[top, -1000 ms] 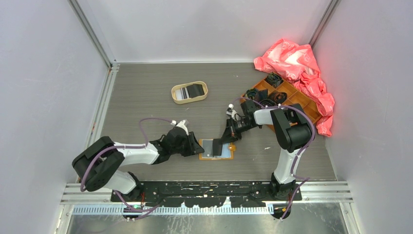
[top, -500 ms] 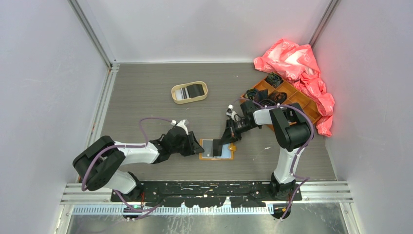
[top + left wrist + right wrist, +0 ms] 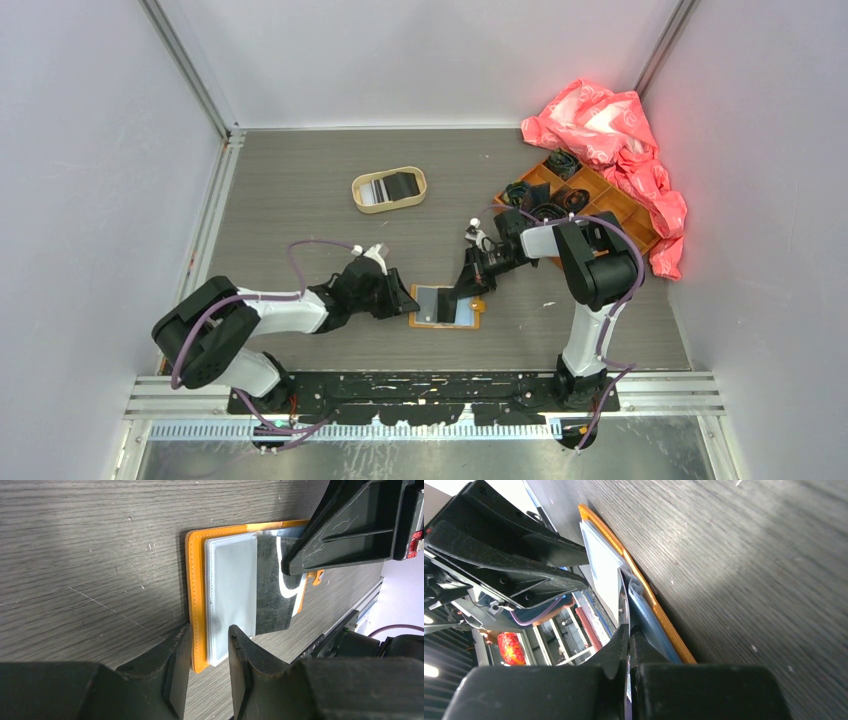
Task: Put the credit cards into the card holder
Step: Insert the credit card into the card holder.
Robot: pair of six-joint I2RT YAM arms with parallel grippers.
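The card holder [image 3: 196,600] lies open and flat on the counter between the two arms. Its orange cover frames a clear stitched sleeve, and its little snap tab is on the side towards the right arm. The left hand [image 3: 207,637] stands at the opposite edge. Its fingers are narrowly parted and straddle the orange border, one on the bare counter and one over the sleeve; whether it pins the holder or only stands by, I cannot tell.

The right hand [image 3: 461,293] is closed flat on the black card [image 3: 272,595], which has a white curved stripe. It holds the card over the tab-side half of the holder. The card's long edges run parallel to the sleeve's stitched edge, and its leading long edge meets that edge squarely. As I judge it, the card must travel straight across the holder towards the left hand, so the right arm does the work while the left braces. Whether the leading edge is already under the clear film or resting on top of it is not clear.

The other credit cards [image 3: 373,190] wait in the oval tray [image 3: 357,197], well apart at the back of the counter (a striped one shows plainly)
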